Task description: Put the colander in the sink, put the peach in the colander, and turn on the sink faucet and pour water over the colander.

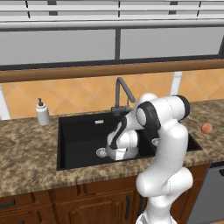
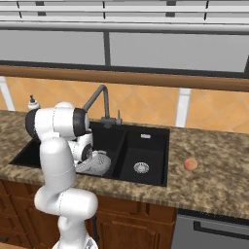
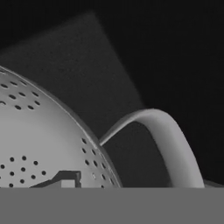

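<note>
My gripper (image 2: 90, 163) is down in the wide left basin of the black sink (image 1: 74, 135), open astride the rim of the grey perforated colander (image 2: 100, 162). The colander (image 3: 39, 140) is tilted, its looped handle (image 3: 175, 144) arching over the dark basin floor. One fingertip (image 3: 65, 178) shows inside the bowl; the other is hidden behind the rim. The peach (image 1: 206, 127) lies on the granite counter right of the sink, also seen as peach (image 2: 191, 164). The dark faucet (image 1: 122, 94) stands behind the sink with no stream at its spout.
A white soap dispenser (image 1: 42, 113) stands on the counter left of the sink. The smaller right basin with its silver drain (image 2: 141, 168) lies between the arm and the peach. The arm reaches over the sink's front edge.
</note>
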